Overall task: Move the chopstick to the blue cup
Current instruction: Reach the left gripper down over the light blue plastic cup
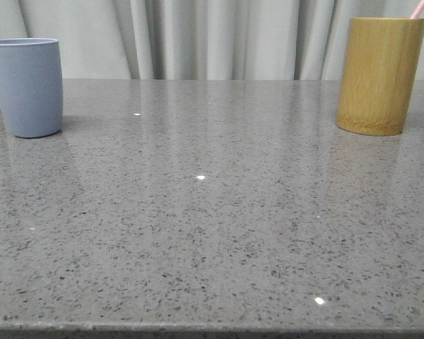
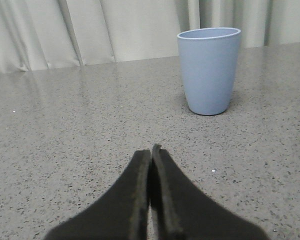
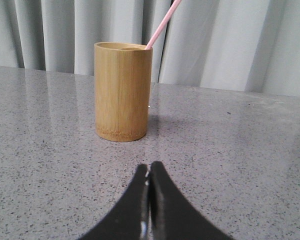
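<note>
Chopstick [image 3: 161, 25] waits in my bamboo holder [image 3: 122, 90].
Both my grippers, left [image 2: 151, 150] and right [image 3: 149, 167], rest pressed together, empty; blue cup [image 2: 208, 70] stands well apart, ready.

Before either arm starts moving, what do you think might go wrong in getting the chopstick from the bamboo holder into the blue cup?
1. The chopstick is thin and leans against the rim of the bamboo holder; the right gripper, now shut, could miss or slip off it.
2. Pulling it out at an angle might tip the holder.
3. The blue cup stands far across the table, and it looks light, so a misaimed chopstick could knock it over.
</note>
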Tool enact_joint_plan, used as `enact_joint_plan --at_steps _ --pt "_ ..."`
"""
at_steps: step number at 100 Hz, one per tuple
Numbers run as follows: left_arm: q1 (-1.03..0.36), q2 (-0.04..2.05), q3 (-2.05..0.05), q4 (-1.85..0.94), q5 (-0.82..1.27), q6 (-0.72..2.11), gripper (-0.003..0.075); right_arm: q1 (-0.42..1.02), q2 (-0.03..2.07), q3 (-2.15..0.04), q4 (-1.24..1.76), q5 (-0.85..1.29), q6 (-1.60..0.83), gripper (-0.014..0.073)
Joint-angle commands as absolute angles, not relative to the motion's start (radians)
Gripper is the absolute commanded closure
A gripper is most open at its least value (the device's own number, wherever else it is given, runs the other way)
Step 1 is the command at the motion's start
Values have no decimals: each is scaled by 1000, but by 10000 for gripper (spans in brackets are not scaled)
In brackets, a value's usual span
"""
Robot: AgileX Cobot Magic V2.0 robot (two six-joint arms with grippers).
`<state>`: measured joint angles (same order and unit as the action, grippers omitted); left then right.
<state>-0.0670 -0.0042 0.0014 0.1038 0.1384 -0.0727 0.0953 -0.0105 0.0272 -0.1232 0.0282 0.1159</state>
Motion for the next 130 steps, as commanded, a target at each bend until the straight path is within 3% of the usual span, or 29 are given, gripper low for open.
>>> enact_joint_plan --at_steps 1,54,89,109,130 --pt "-64 -38 11 104 56 -83 739 89 -27 28 -126 -59 111 661" --pt "-64 -38 11 104 56 -83 739 89 -27 28 -126 -60 111 661" --pt "-64 -38 -8 104 -33 -83 739 89 -27 19 -127 -180 111 661" --pt "-64 -4 -158 75 75 -83 739 89 -23 -110 -116 20 131 661" --pt "-64 174 -413 0 387 -83 739 89 47 -323 -102 253 144 661"
